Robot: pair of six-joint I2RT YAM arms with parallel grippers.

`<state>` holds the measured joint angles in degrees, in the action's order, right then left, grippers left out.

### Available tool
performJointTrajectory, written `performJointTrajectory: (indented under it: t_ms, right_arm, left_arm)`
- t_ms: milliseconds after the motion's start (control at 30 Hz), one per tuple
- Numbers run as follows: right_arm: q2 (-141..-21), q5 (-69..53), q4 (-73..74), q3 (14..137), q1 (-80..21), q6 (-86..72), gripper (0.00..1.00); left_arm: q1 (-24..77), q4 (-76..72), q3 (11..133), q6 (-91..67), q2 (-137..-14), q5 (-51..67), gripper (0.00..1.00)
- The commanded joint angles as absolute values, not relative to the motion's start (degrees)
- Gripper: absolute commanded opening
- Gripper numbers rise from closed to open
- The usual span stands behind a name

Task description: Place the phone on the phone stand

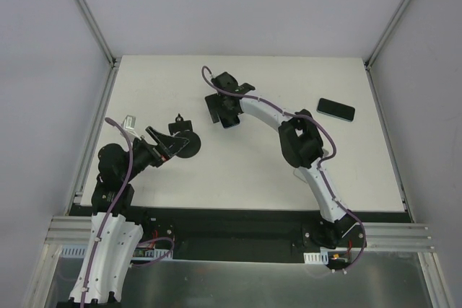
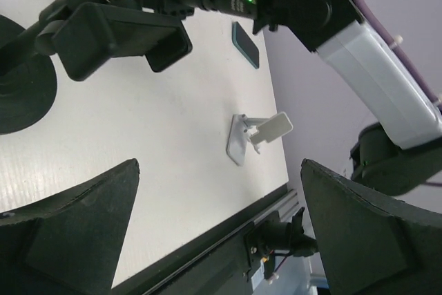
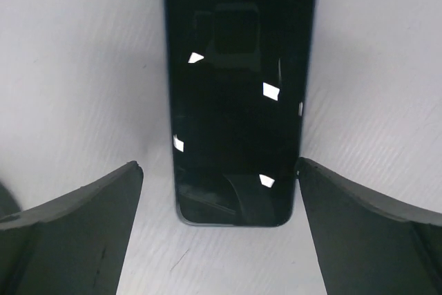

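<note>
A black phone (image 3: 235,94) lies flat on the white table, screen up. My right gripper (image 3: 219,165) hangs over its near end, open, one finger on each side and neither touching it. From above, that gripper (image 1: 224,112) covers most of this phone (image 1: 232,122). The black phone stand (image 1: 188,142), with a round base and a clamp head, stands at the table's left. My left gripper (image 1: 170,147) is right beside it, open and empty. In the left wrist view the stand (image 2: 117,36) is at upper left, beyond the spread fingers of the left gripper (image 2: 219,164).
A second dark phone (image 1: 336,110) lies flat near the table's right edge. A small white folding stand (image 2: 255,132) sits near the table's front edge, hidden under my right arm (image 1: 303,142) from above. Grey walls close in the table on three sides.
</note>
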<state>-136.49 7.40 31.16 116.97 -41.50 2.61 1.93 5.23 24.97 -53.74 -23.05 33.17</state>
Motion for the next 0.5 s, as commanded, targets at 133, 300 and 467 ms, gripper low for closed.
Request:
performJointTrajectory:
  t_ms: [133, 300, 467]
  right_arm:
    - [-144.05, 11.86, 39.99, 127.97, -40.08, 2.02, 0.96]
    - [-143.53, 11.17, 41.05, 126.13, -40.08, 2.37, 0.96]
    - [-142.04, 9.14, 42.54, 123.84, -39.64, 3.16, 0.79]
  left_arm:
    - [2.29, 6.94, 28.12, -48.43, -23.12, 42.0, 0.99]
    - [2.29, 7.47, 28.3, -49.91, -22.5, 41.66, 0.95]
    - [2.37, 7.73, 30.84, -50.27, -23.46, 43.15, 0.91]
